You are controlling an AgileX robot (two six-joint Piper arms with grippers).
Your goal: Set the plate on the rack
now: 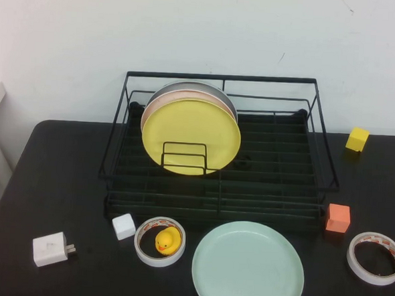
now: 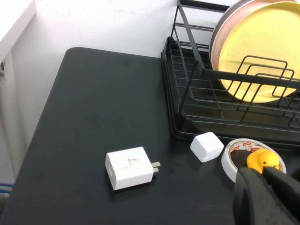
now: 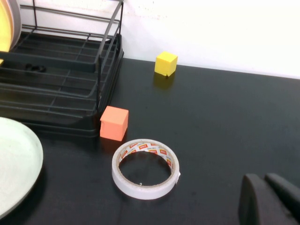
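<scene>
The pale mint-green plate [image 1: 248, 266] lies flat on the black table, in front of the rack; its edge also shows in the right wrist view [image 3: 14, 164]. The black wire rack [image 1: 222, 76] stands at the back middle and holds a yellow plate [image 1: 191, 134] upright against a pink and a grey plate, behind a small wire loop divider [image 1: 185, 157]. Neither arm shows in the high view. My left gripper [image 2: 262, 172] is shut and empty, above the table's front left near the tape roll with the duck. My right gripper [image 3: 265, 178] is shut and empty, above the front right.
A tape roll [image 1: 159, 241] with a yellow rubber duck [image 1: 168, 240] inside, a white cube [image 1: 123, 226] and a white charger [image 1: 50, 248] lie at the front left. An orange cube [image 1: 338, 218], a second tape roll [image 1: 376, 257] and a yellow cube [image 1: 357, 139] lie at the right.
</scene>
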